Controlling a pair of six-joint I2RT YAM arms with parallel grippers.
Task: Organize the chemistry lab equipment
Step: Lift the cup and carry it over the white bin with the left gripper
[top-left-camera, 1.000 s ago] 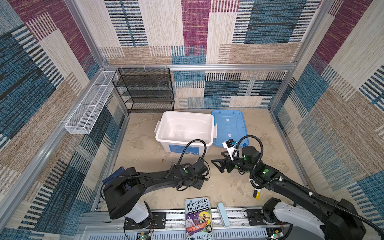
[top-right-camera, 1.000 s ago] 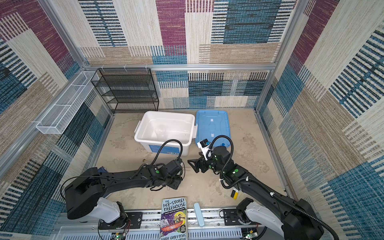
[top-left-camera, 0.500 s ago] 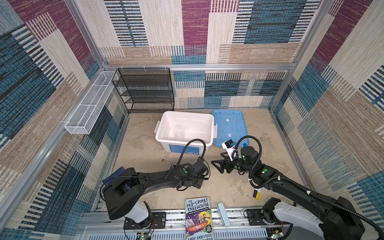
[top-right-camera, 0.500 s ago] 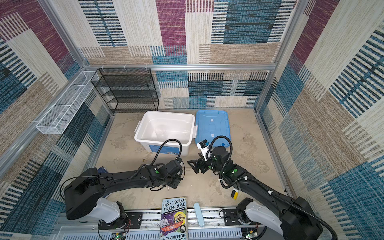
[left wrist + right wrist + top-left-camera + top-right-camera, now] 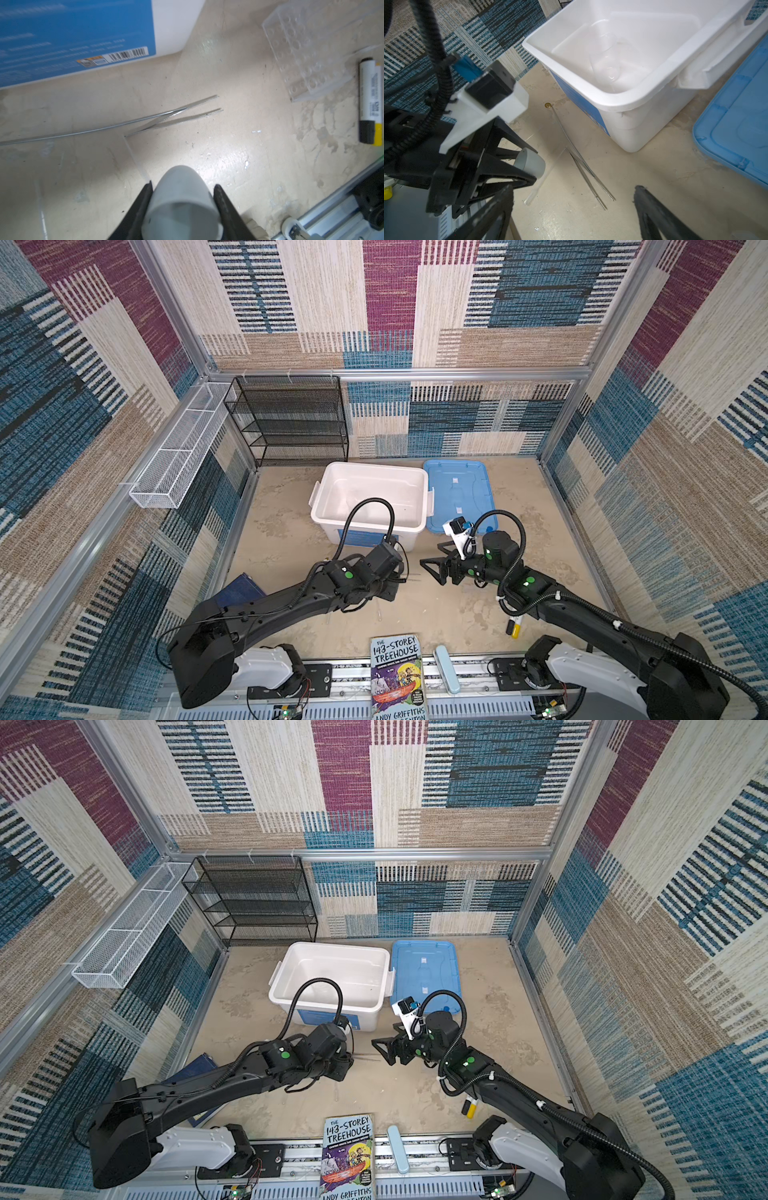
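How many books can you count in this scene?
2. The Treehouse book lies at the middle of the front edge; a dark blue book lies near the left wall, partly under the left arm. More may be hidden beneath the arms.

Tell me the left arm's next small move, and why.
Probably lift the small grey dish straight up, ready for the white bin. The left gripper has its jaws against both sides of the dish. The bin stands open nearby with the clear round flask inside, and the metal tweezers lie in between.
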